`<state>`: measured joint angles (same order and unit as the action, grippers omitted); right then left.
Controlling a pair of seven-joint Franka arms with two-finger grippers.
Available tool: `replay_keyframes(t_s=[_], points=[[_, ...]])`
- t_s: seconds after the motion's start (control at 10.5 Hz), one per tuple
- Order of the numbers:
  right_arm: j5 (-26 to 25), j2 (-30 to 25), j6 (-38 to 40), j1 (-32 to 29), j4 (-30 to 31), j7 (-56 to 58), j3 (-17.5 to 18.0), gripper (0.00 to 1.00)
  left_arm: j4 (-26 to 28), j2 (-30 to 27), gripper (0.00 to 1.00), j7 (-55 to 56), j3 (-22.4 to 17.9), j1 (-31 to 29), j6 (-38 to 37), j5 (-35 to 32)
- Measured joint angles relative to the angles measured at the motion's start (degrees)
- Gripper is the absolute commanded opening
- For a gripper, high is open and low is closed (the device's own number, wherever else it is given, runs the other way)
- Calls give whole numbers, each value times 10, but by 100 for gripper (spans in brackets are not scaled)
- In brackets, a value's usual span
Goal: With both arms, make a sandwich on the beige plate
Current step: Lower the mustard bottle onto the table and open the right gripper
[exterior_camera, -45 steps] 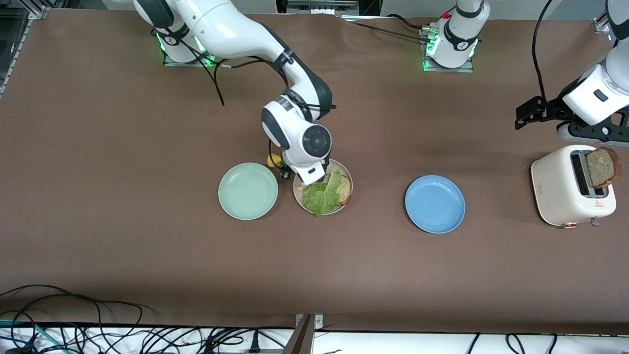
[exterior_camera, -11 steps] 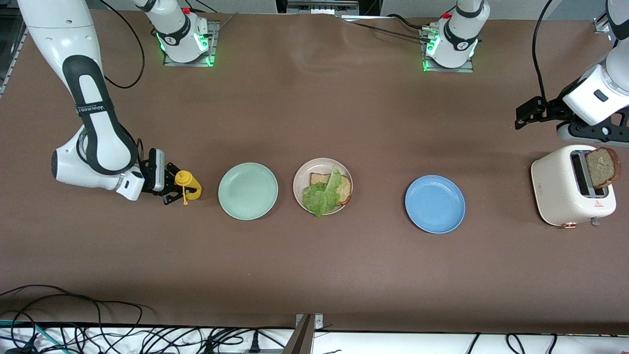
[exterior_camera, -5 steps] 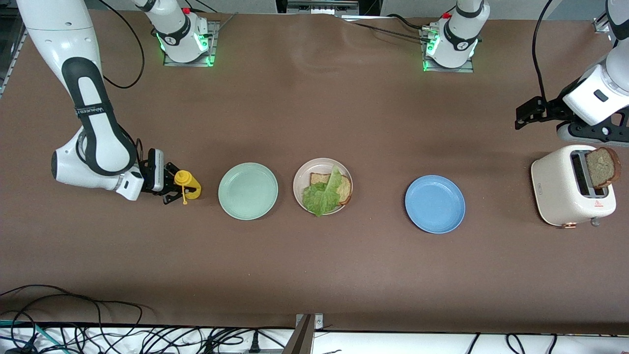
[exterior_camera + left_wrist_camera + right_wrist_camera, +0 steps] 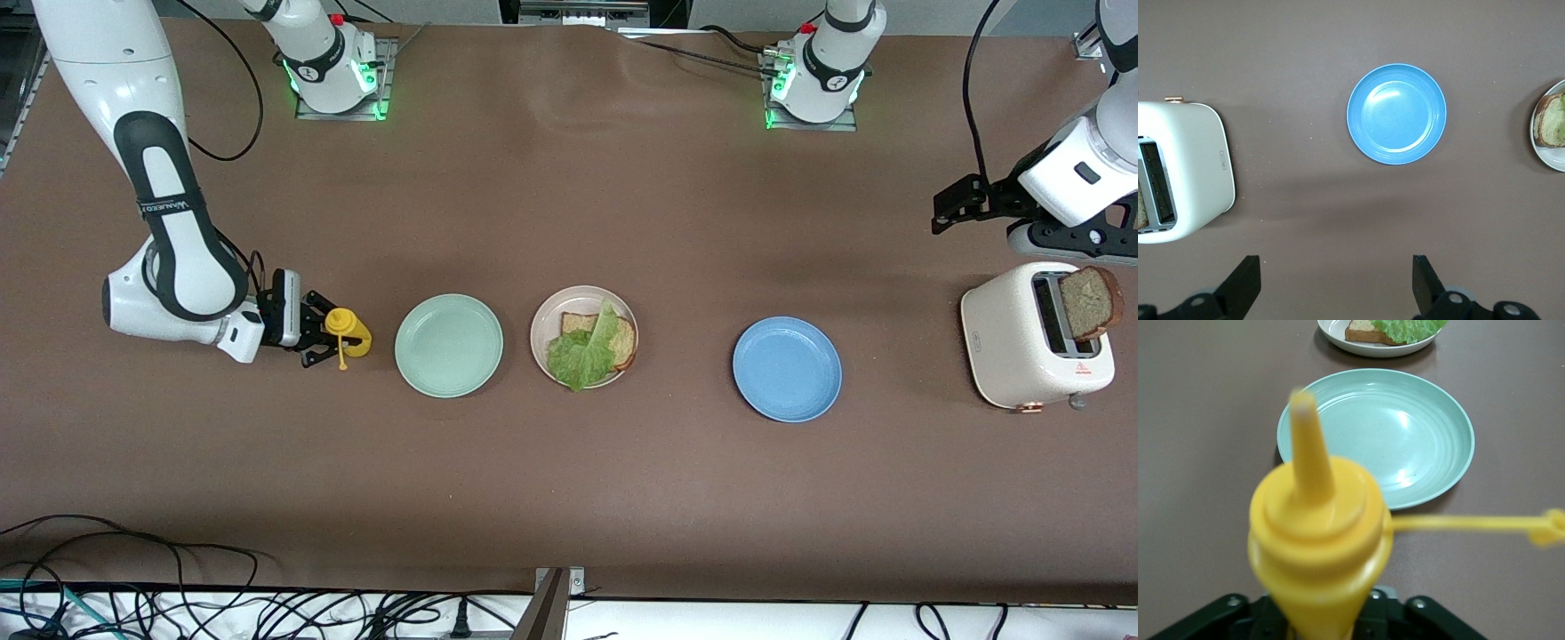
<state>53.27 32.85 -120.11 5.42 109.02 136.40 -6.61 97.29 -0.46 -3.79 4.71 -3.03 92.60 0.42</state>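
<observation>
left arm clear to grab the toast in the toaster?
Probably yes. The left pincer hangs open high over the table, and the toast slice stands up out of the slot with nothing over it or against it.

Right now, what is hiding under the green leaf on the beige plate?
Under the lettuce leaf on the beige plate lies one brown toast slice; its corners peek out. The leaf covers the toast's middle, so anything spread there cannot be seen.

Arms (image 4: pixel 169 222): you see glossy white shells, black joint bands.
Bases (image 4: pixel 333 67): green lights, black cables.
Pincers (image 4: pixel 311 331): black.
</observation>
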Motion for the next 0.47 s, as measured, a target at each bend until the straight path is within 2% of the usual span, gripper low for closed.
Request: replay_keyframes(t_s=[0.28, 0.47], points=[[1, -1, 0, 0, -4, 0, -5, 86, 0, 0, 100, 0, 0, 0, 0, 0], [1, -2, 0, -1, -8, 0, -15, 86, 0, 0, 100, 0, 0, 0, 0, 0]])
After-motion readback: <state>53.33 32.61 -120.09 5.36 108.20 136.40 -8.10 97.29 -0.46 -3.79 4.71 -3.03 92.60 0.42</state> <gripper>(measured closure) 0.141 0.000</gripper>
